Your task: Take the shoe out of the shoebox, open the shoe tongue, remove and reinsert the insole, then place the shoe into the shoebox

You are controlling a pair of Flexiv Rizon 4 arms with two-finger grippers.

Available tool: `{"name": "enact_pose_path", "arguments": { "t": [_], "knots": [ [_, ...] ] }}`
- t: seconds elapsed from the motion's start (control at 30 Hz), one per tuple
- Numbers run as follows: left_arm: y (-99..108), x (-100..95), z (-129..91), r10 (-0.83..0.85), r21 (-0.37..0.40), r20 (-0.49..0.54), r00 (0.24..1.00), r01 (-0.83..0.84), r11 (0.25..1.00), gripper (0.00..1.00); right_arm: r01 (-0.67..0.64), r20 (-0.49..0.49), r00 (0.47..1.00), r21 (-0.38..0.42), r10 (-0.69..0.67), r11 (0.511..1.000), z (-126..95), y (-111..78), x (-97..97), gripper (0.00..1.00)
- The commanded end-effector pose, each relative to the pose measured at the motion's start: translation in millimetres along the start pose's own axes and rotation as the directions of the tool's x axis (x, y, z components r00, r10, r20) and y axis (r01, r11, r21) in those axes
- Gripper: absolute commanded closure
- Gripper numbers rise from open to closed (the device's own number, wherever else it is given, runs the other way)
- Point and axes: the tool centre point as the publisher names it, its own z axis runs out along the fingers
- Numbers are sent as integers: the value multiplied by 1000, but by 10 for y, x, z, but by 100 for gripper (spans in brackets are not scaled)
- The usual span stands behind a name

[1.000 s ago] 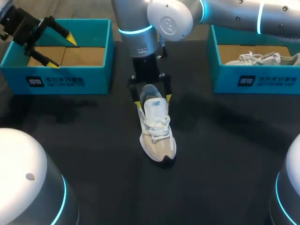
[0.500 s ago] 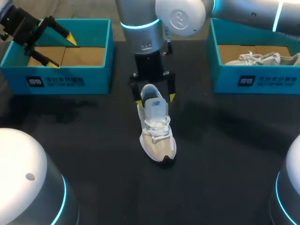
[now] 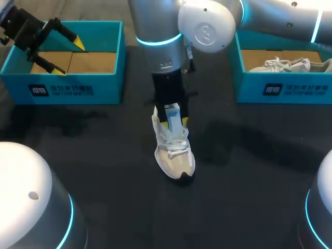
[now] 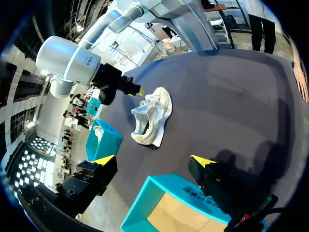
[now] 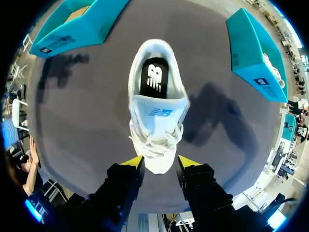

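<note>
A white and beige shoe (image 3: 175, 153) stands upright mid-table, toe toward the front edge. Its tongue (image 5: 159, 113) and black insole (image 5: 154, 77) show from above. My right gripper (image 3: 174, 121) hangs over the tongue and laces; its fingers are narrowed but open, flanking the shoe without gripping it (image 5: 160, 162). My left gripper (image 3: 68, 57) stands open and holds nothing above the teal shoebox (image 3: 62, 89) at the back left. In the left wrist view that gripper (image 4: 153, 161) sits over the box (image 4: 145, 203), with the shoe (image 4: 152, 116) farther out.
A second teal box (image 3: 282, 89) at the back right holds another pale shoe (image 3: 285, 65). My arms' white bases (image 3: 26, 197) (image 3: 321, 207) fill the front corners. Dark table surface surrounds the shoe on all sides.
My right gripper has risen over the shoe's tongue and its fingers have drawn closer together. The shoe and my left arm have stayed put.
</note>
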Motion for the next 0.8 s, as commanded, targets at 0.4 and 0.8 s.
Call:
{"name": "enact_pose_path", "arguments": {
  "t": [0.4,0.8],
  "knots": [
    [0,-1,-3,0,0,-2,1000,0,1000,0,17,-11,1000,26,-17,1000,258,252,113,67],
    [0,-1,-3,0,0,-2,1000,0,1000,0,-11,23,1000,29,11,1000,450,503,48,69]
  ]
}}
